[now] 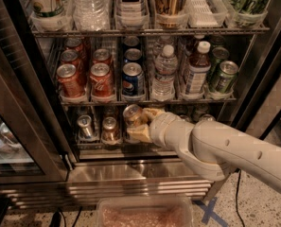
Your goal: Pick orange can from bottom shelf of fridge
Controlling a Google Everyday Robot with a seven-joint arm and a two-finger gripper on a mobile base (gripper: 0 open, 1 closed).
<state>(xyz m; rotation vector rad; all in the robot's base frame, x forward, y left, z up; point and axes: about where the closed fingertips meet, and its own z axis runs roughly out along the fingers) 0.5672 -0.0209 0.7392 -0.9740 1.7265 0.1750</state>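
Note:
The fridge (pixel 26 103) stands open in front of me. My gripper (pixel 139 123) reaches in at the front of the bottom shelf (pixel 116 151). It is shut on the orange can (pixel 132 114), an amber can with a silver top. The can is tilted and held a little above the shelf, just under the rack above. The pale fingers (pixel 141 132) wrap its lower right side. My thick white arm (pixel 225 148) comes in from the lower right and hides the right half of the bottom shelf.
A silver-grey can (pixel 85 126) and a coppery can (pixel 110 129) stand left of the gripper. Red cola cans (pixel 70 79), a blue can (pixel 132 81), water bottles (pixel 165 72) and green cans (pixel 223 76) fill the rack above. A pink-filled tray (pixel 144 214) lies on the floor.

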